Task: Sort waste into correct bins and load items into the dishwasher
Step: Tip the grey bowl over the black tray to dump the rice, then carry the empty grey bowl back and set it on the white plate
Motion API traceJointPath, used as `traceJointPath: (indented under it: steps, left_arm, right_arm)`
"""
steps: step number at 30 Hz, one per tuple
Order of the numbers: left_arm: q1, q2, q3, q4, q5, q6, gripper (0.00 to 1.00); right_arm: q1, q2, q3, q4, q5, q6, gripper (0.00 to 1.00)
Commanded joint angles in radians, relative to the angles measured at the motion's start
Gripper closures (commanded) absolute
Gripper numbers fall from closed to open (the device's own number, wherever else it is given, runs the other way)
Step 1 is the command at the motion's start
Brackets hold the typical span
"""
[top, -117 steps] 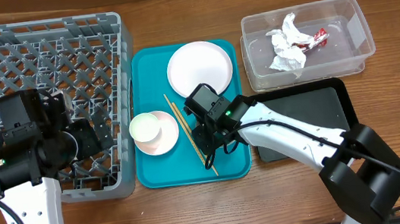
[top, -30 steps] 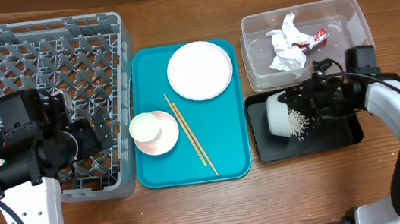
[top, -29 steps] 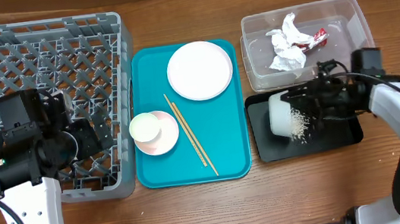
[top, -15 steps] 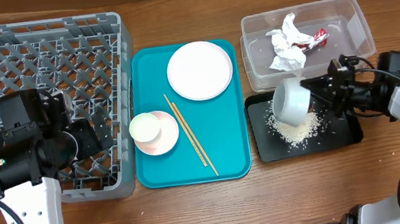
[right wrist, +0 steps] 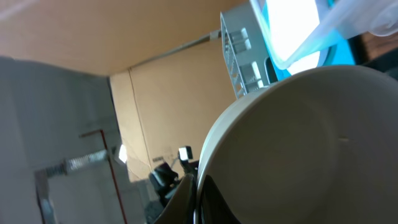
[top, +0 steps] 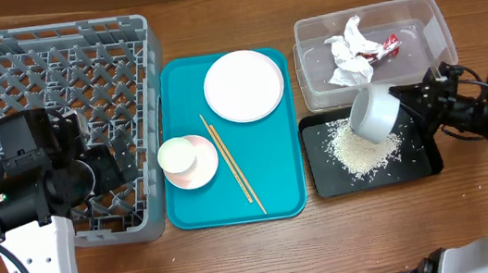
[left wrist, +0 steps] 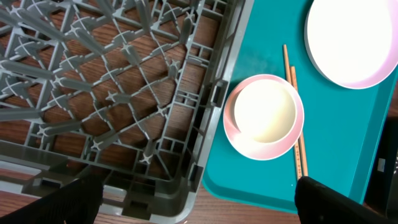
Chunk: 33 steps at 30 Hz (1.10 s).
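The grey-sided bowl (top: 375,113) hangs tipped on its side above the middle of the black tray's top edge, close to the clear tub (top: 437,38), with the right pincer (top: 406,103) clamped on its rim. About four seconds ago the black tray was bare and the right arm was over the teal serving tray (top: 285,201). A second ago the bowl was low over the black tray with the first grains spilling. Now it is higher and further toward the tub, and the rice (top: 358,150) lies in a loose heap over the left half of the black tray. The tipping therefore looks done, or nearly so, though neither view shows for certain that the bowl is empty. The napkin (top: 348,54) and the red wrapper (top: 389,45) are already in the tub, so the waste seems sorted and the bowl is probably due next at the dish rack (top: 49,67) across the bench. The plate (top: 243,85), the cup (top: 176,156) on its pink saucer (top: 206,169) and the chopsticks (top: 234,166) have not moved from the teal tray. The left pincer (left wrist: 196,202) has not moved either, its fingers apart and empty over the near edge of the rack.
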Motion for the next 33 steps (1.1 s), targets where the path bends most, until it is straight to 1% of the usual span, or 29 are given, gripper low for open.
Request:
traceJointPath:
  steps: [1,7,11,15,16,20,22,24,25,26,29,30,33]
  left_arm:
    - [0.003,0.005,0.006,0.004,0.012,0.022,0.0]
    - [0.003,0.005,0.006,0.004,0.012,0.022,0.0]
    - [0.003,0.005,0.006,0.004,0.011,0.022,0.0]
    - [0.003,0.005,0.006,0.004,0.011,0.022,0.0]
    - [0.003,0.005,0.006,0.005,0.011,0.022,0.0]
    - [0.003,0.005,0.006,0.005,0.011,0.022,0.0]
    - [0.003,0.005,0.006,0.005,0.011,0.022,0.0]
    - [0.003,0.005,0.006,0.005,0.011,0.022,0.0]
    - [0.003,0.005,0.006,0.005,0.011,0.022,0.0]
    - [0.003,0.005,0.006,0.005,0.011,0.022,0.0]
    - [0.003,0.005,0.006,0.008,0.011,0.022,0.0]
    - [0.003,0.005,0.006,0.008,0.011,0.022,0.0]
    - [0.003,0.005,0.006,0.008,0.011,0.022,0.0]
  right_arm:
    - [0.074,-0.021,-0.002,0.044,-0.017,-0.039,0.96]
    - [0.173,-0.061,0.003,0.087,0.071,-0.053,0.96]
    - [0.252,-0.121,0.048,0.086,0.185,-0.053,0.96]
    - [0.361,-0.187,0.112,0.086,0.378,-0.053,0.96]
    - [0.419,-0.204,0.137,0.086,0.467,-0.077,0.96]
    - [0.557,-0.208,0.171,0.087,0.666,-0.138,0.96]
    - [0.634,-0.207,0.172,0.087,0.81,-0.165,0.96]
    - [0.735,-0.201,0.172,0.1,1.009,-0.229,0.96]
    - [0.758,-0.2,0.172,0.107,1.05,-0.243,0.96]
    - [0.801,-0.193,0.172,0.125,1.134,-0.272,0.96]
    - [0.915,-0.177,0.172,0.201,1.32,-0.383,0.96]
    - [0.949,-0.169,0.172,0.237,1.369,-0.43,0.96]
    - [1.012,-0.144,0.172,0.317,1.425,-0.559,0.96]
